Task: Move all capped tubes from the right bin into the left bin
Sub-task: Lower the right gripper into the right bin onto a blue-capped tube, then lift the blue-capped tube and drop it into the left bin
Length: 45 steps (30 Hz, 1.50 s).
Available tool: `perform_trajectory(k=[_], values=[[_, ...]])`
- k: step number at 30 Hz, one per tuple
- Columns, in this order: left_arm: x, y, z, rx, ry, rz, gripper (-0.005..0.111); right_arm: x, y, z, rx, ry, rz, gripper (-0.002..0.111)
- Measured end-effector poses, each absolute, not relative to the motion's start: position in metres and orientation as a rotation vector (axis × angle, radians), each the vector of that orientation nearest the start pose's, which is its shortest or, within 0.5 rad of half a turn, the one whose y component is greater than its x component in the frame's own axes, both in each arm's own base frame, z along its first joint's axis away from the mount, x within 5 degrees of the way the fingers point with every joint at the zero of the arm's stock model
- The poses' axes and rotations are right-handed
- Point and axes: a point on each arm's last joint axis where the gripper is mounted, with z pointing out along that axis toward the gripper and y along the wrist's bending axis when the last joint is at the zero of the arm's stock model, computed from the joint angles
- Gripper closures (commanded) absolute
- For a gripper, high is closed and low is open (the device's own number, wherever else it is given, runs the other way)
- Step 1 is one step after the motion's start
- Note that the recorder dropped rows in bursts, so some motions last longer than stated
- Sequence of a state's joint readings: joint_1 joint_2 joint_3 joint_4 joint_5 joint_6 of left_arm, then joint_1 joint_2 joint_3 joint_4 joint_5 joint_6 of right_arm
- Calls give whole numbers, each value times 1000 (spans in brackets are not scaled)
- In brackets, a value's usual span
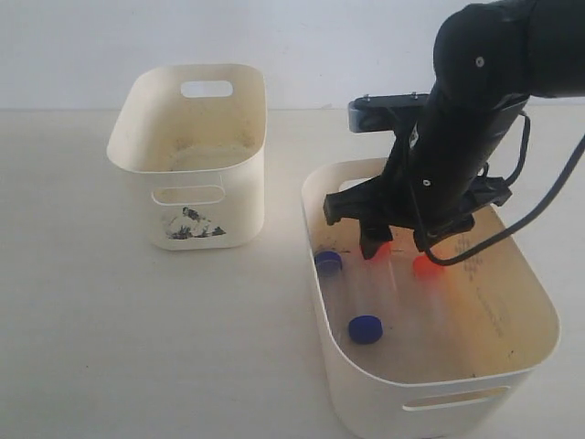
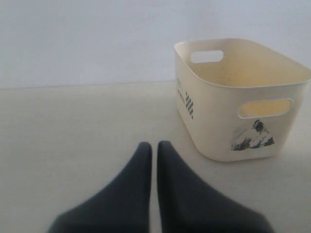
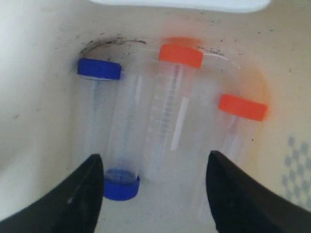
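I had the right gripper [image 3: 154,158] spread wide in the right bin [image 1: 366,389] over the four capped tubes [image 3: 167,111], lying side by side on its floor, long axes roughly parallel: both orange caps and one blue pointed away from the gripper, the other blue toward it. The left gripper [image 2: 154,145] sat pressed together near the left bin [image 2: 218,121], whose black-and-white sticker [image 2: 252,137] showed a mountain.

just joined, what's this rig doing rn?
The right gripper, jaws open, is down inside the right bin, poised over the four capped tubes lying on its floor: two with blue caps, two with orange. None is gripped yet. The left bin shows no tubes, so no transfer has happened. The left gripper sits shut over the table near that bin.
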<state>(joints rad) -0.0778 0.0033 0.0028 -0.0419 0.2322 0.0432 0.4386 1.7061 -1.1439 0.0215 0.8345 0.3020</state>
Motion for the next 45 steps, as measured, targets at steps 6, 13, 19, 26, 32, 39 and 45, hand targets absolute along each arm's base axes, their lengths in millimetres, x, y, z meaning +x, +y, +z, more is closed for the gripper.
perform_trajectory(k=[6,13,19,26,32,39,45], values=[[56,-5,191,76,1720,-64,102,304,143,207,-162,2879,148,65],[56,-5,191,76,1720,-64,102,298,139,182,-160,2803,180,65],[56,-5,191,76,1720,-64,102,301,141,181,-149,2762,202,65],[56,-5,191,76,1720,-64,102,302,142,156,-230,2844,154,65],[56,-5,191,76,1720,-64,102,294,158,154,-319,2848,162,65],[56,-5,191,76,1720,-64,102,292,164,141,-342,2882,150,65],[56,-5,191,76,1720,-64,102,293,164,128,-346,2916,131,94]])
